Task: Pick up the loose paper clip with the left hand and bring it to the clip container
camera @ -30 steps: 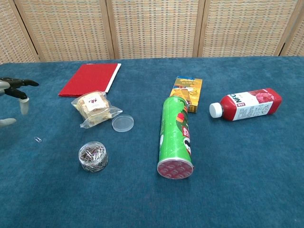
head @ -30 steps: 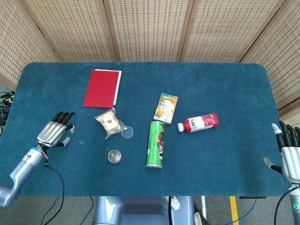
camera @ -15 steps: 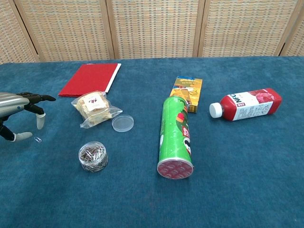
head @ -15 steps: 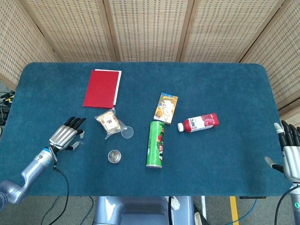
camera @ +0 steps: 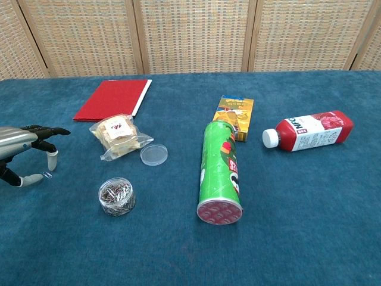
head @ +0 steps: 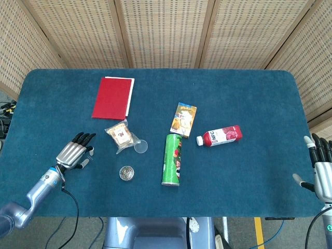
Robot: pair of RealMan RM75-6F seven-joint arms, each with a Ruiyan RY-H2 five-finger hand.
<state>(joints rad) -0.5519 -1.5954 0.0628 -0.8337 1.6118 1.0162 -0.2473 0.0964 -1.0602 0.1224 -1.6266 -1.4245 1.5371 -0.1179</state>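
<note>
The loose paper clip (camera: pixel 47 175) lies on the blue cloth, left of the clip container (camera: pixel 116 196), a round clear tub full of clips (head: pixel 126 173). My left hand (camera: pixel 24 152) hovers low over the clip with fingers spread. The thumb tip sits just left of the clip and a fingertip (camera: pixel 52 157) hangs just above it; nothing is gripped. In the head view the left hand (head: pixel 75 153) is just beside the clip. My right hand (head: pixel 322 171) rests open off the table's right edge.
The tub's clear lid (camera: pixel 153 154) lies beside a snack bag (camera: pixel 119 136). A red notebook (camera: pixel 112 99) is at the back left. A green chips can (camera: pixel 220 173), a yellow box (camera: pixel 235 116) and a red bottle (camera: pixel 309 131) lie mid-table.
My left hand has moved right across the cloth to the paper clip and dropped lower; its thumb now sits beside the clip. The right hand stayed put.
</note>
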